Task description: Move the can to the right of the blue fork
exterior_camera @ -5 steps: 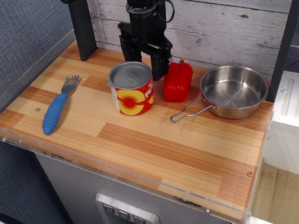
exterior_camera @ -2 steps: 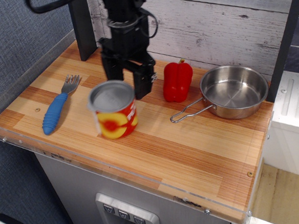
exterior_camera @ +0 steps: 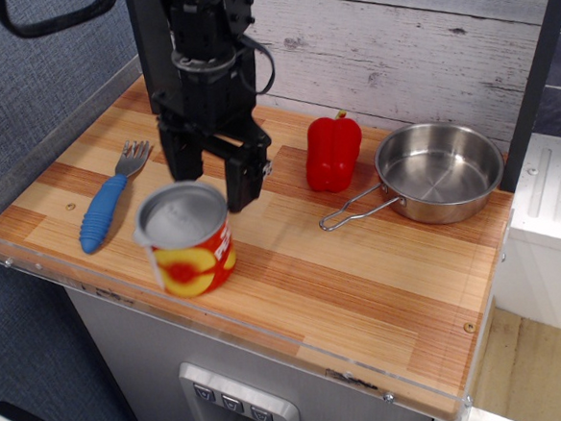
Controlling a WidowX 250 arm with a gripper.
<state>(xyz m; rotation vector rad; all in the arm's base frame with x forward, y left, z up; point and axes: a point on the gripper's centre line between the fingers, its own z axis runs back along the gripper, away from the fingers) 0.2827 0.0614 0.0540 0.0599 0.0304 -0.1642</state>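
Now the can (exterior_camera: 185, 239) sits near the front edge of the surface (exterior_camera: 363, 282), just right of the blue fork (exterior_camera: 109, 196). The claw (exterior_camera: 212, 173) is right behind it, spread wide, holding nothing.

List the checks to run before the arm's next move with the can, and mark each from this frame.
1. Can sits right of the blue fork: ok.
2. Can resting on the table, not lifted: cannot tell; it looks tilted.
3. Pincer grip on the can: cannot tell; the fingers straddle its back rim.
4. Gap between can and fork: ok, they are apart.
5. Red pepper and pan out of the way: ok, both far right.
6. Can away from the front edge: not ok, it is close.
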